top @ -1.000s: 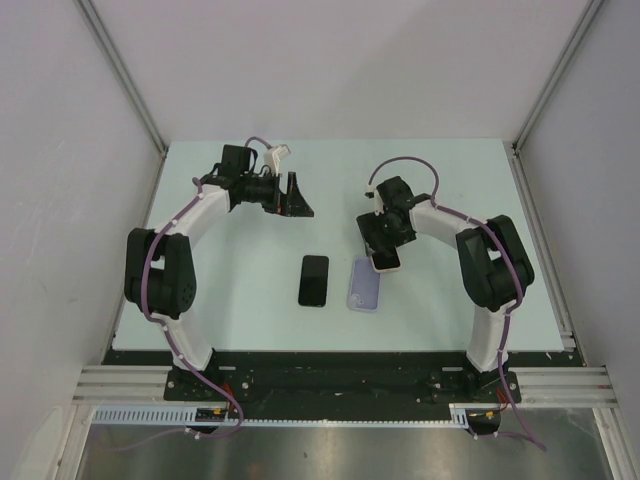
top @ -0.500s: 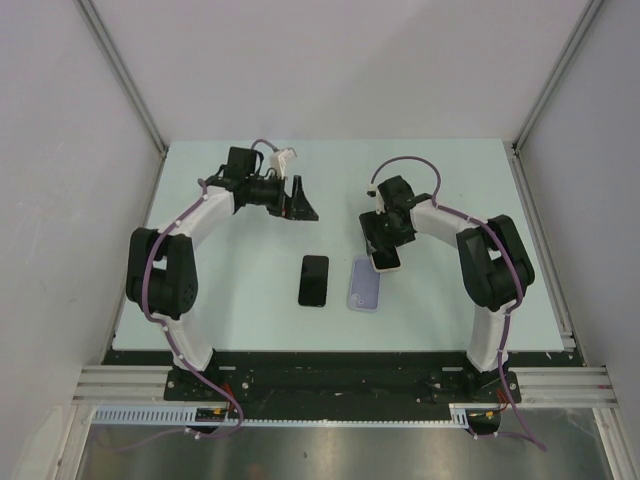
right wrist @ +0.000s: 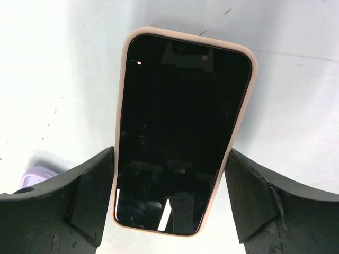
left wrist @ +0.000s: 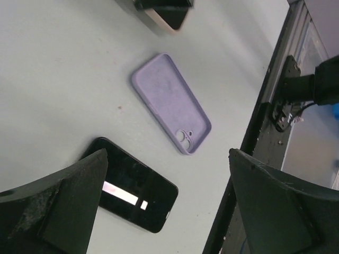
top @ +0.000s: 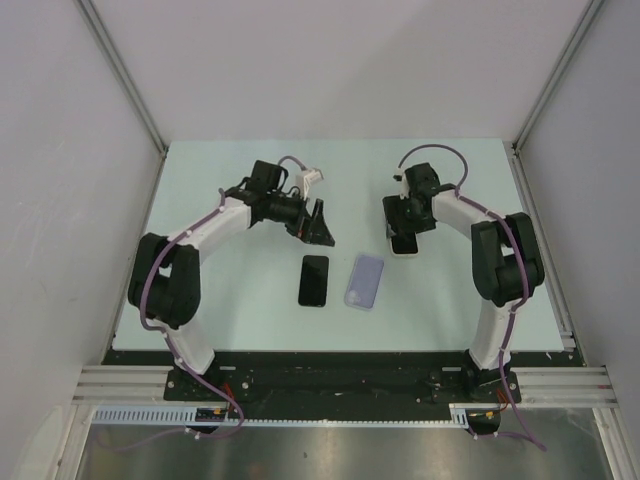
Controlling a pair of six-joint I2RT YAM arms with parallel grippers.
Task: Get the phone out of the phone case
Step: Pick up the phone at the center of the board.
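Observation:
A phone in a pale pink phone case [right wrist: 183,127] sits screen up between the pads of my right gripper [right wrist: 169,159], which is shut on the case's long sides. From above, that cased phone [top: 404,243] is at the right of the table under the right gripper [top: 404,232]. A bare black phone [top: 313,280] and an empty lilac case [top: 365,281] lie side by side at the table's middle. My left gripper [top: 320,222] hovers open just behind the black phone [left wrist: 130,185], with the lilac case [left wrist: 169,108] beyond its fingers.
The pale green tabletop [top: 230,300] is walled by white panels on three sides. A black rail [top: 340,360] with the arm bases runs along the near edge. The table's metal edge frame [left wrist: 265,121] shows in the left wrist view.
My right gripper closed in on the cased phone and carried it back and to the right, off the lilac case. The left arm swung right toward the black phone, still open.

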